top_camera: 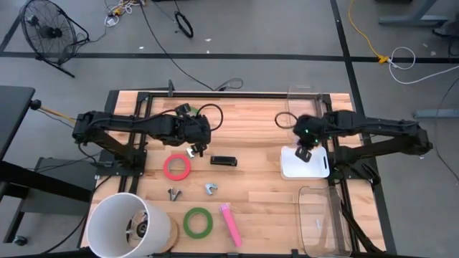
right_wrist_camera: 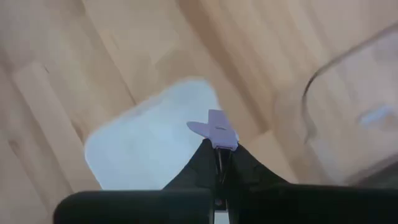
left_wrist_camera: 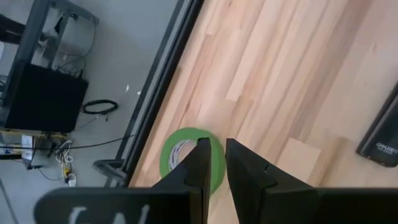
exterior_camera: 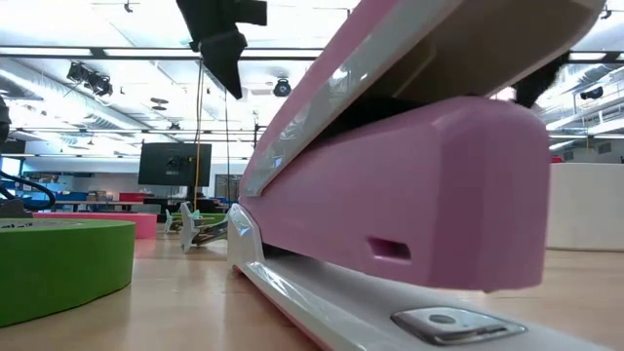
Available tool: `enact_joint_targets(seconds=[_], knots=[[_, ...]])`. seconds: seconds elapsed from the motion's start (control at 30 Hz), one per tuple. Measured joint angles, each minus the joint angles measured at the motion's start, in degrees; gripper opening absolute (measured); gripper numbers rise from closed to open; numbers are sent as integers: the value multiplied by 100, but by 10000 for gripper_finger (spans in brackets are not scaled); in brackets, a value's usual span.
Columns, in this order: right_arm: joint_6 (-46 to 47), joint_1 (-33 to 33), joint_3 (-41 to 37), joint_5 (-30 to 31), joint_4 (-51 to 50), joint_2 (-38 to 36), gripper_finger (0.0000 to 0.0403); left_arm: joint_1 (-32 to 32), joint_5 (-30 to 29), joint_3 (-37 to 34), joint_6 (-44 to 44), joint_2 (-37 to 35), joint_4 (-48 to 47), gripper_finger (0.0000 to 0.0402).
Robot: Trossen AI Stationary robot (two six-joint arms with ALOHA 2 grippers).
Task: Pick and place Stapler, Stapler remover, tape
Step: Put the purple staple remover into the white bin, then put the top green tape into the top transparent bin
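— So, how far along does this look?

— Early, I'd say. Most of the things lie loose on the bench. The red-pink tape sits left of centre, one green tape lies near the front edge, and the pink stapler is just right of it. Two small stapler removers lie between the tapes, and a black bar-shaped thing, perhaps a second stapler, lies mid-bench.

— And the arms?

— The right pincer hangs over the white tray on the right side. Its fingers are pressed together on a small pale piece, which I take to be a stapler remover, though it is too small to be sure. It is off the tray's surface, so that placing is not finished.

— The left one?

— The left pincer is at the far left-centre of the bench. Its fingers stand only narrowly apart with nothing between them. Beyond them lies the second green tape, close to the bench's far edge.

— So what is left?

— Nearly everything, by my reading. Nothing rests on the tray yet, and the clear bin on the near right looks almost empty. The held piece wants setting down, then the tapes, the stapler and the other removers remain. Which container is meant for them, I cannot tell.
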Motion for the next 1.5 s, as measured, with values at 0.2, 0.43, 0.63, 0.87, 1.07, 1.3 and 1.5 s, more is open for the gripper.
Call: enact_joint_targets(seconds=[0.2, 0.43, 0.63, 0.87, 1.07, 1.3, 1.5], knots=[[765, 475, -897, -1, 94, -388, 4, -17, 0, 0, -3, 0, -206, 53], [1041, 691, -1063, -346, 155, -493, 36, -83, 32, 0, -116, 0, -211, 53], [1028, 775, -1063, -385, 354, -493, 126, -94, 472, 0, -147, 0, -225, 53], [733, 775, -1063, -304, 620, -493, 210, -94, 613, 0, -172, 0, -342, 53], [254, 774, -1063, -302, 1394, -493, 231, -24, 688, 0, -334, 2, -420, 53], [-328, 768, -1063, -298, 2696, -491, 224, 530, 763, 0, 36, 4, -537, 53], [-759, 768, -1063, -300, 3689, -491, 218, 1534, 1325, -4, 159, 268, -311, 53]])
